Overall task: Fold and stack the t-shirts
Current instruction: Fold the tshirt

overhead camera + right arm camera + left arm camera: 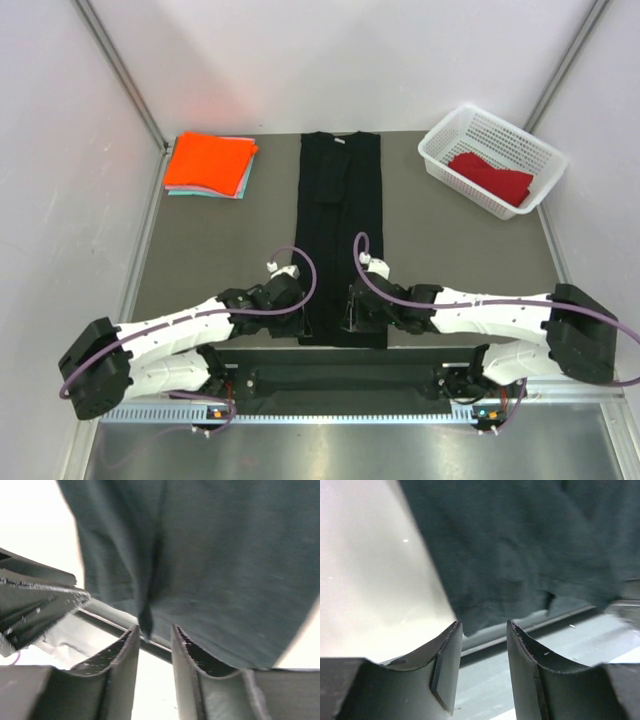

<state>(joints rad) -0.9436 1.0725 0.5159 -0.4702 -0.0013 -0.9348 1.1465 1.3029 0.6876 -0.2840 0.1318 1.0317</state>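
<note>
Left fingers (445, 665) parted, empty; right fingers (117, 670) narrowly apart (also empty); black t-shirt (340, 220) hem just beyond both tips.

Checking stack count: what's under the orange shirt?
Under the orange shirt lies a pale teal shirt, showing only along its near and right edges. Whether anything lies beneath that is covered.

Matt black cloth t-shirt (340, 230) (soft, faintly creased) on a smooth, matt grey table (220, 250); white perforated plastic basket (510, 132), slightly glossy.
</note>
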